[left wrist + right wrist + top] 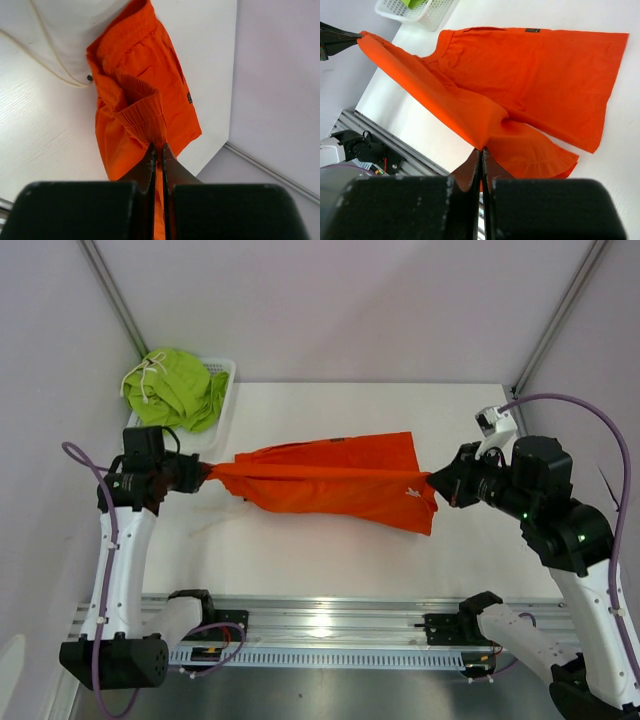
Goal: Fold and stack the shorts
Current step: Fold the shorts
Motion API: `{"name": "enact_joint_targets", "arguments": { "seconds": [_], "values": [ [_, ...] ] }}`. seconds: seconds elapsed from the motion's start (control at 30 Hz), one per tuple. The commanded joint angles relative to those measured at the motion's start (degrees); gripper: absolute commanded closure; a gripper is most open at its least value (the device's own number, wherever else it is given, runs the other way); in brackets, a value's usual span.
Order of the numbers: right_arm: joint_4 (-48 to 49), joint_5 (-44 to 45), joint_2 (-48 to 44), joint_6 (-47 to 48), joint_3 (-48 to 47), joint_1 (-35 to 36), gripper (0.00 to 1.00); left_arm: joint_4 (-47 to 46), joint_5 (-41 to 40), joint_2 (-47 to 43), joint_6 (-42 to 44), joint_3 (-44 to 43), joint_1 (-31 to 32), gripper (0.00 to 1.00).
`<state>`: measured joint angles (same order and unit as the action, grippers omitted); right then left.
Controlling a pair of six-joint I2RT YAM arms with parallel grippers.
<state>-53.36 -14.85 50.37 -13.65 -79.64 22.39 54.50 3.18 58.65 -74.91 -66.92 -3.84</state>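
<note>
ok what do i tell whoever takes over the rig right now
Left gripper: fingers shut on the waistband end of the orange shorts.
Right gripper: shut on the leg end of the same pair.
The orange shorts hang stretched between the two arms, with their far side resting on the table.
The green shorts lie bunched in the white basket at the far left.
Done: nothing folded or stacked yet.
Left: fold the orange pair, fetch and fold the green pair, then stack them.
</note>
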Motion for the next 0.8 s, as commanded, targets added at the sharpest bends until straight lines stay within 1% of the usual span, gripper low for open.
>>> {"name": "enact_joint_targets", "arguments": {
  "seconds": [0.0, 0.07, 0.2, 0.47, 0.63, 0.77],
  "values": [
    [-2.62, 1.58, -0.53, -1.56, -1.22, 0.63, 1.0, 3.23, -0.72, -0.65, 2.23, -2.07, -0.91, 1.0],
    [-2.8, 1.41, -0.45, -1.64, -1.66, 0.63, 1.0, 4.03, -1.33, -0.91, 2.32, -2.52, -1.0, 1.0],
    [-2.01, 2.19, 2.53, -0.33, -2.1, 0.63, 1.0, 1.67, -1.6, -0.56, 1.44, -0.94, -1.0, 1.0],
    [1.07, 2.46, 13.07, 2.48, -5.61, -1.29, 1.0, 0.43, -2.3, 7.78, 1.97, -2.08, -1.61, 1.0],
    [2.56, -1.04, 19.14, 4.59, -8.51, -6.04, 1.0, -1.94, -1.51, 12.44, 1.96, -2.52, -2.4, 1.0],
    [3.53, -3.34, 24.41, 5.74, -13.07, -7.98, 1.0, -1.94, -1.42, 17.01, 2.05, -5.49, -3.19, 1.0]
  ]
}}
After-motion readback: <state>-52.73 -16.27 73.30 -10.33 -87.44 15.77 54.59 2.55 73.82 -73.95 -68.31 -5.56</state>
